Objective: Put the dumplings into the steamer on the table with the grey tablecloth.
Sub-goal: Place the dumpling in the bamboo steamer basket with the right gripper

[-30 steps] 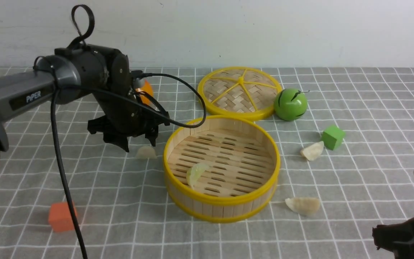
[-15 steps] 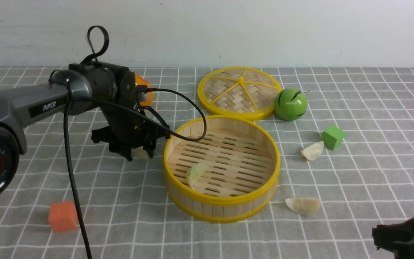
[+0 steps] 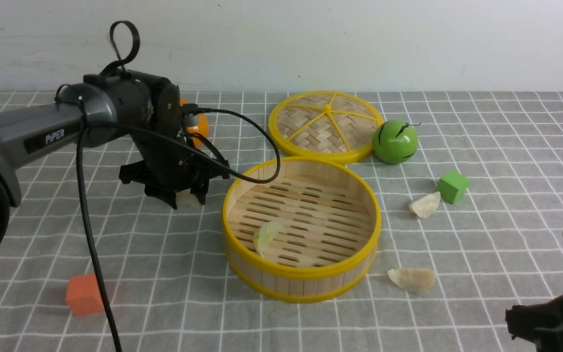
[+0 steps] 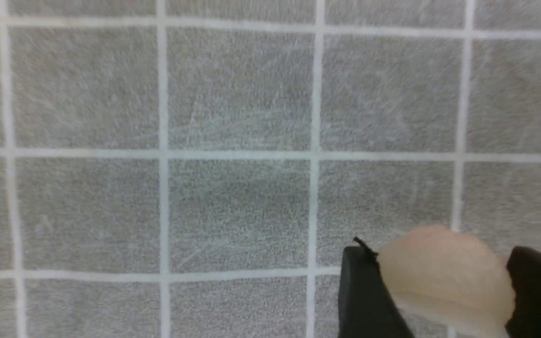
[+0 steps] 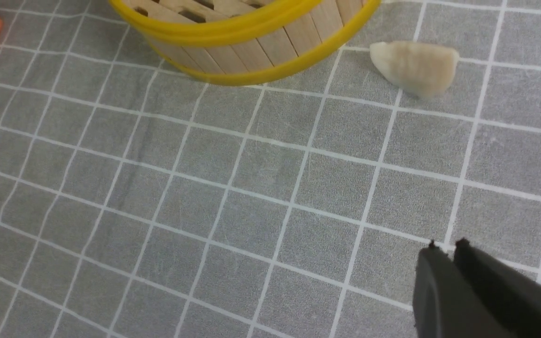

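Front view, one steamer [image 3: 301, 283] on grey tablecloth [image 3: 482, 146], one greenish dumpling [image 3: 267, 236] inside it, two cream dumplings [image 3: 424, 205] [image 3: 412, 279] right of it, left gripper [image 3: 187, 199] just left of it, left wrist view, jaws clamped on fourth dumpling [image 4: 439, 277], right wrist view, right gripper [image 5: 444, 249] closed, empty, well away from the steamer

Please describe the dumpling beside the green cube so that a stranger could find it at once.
Start at the round bamboo steamer with yellow rims. On its right stands a small green cube; the pale cream crescent dumpling lies just left of that cube. The other cream dumpling on that side lies nearer the camera, alone.
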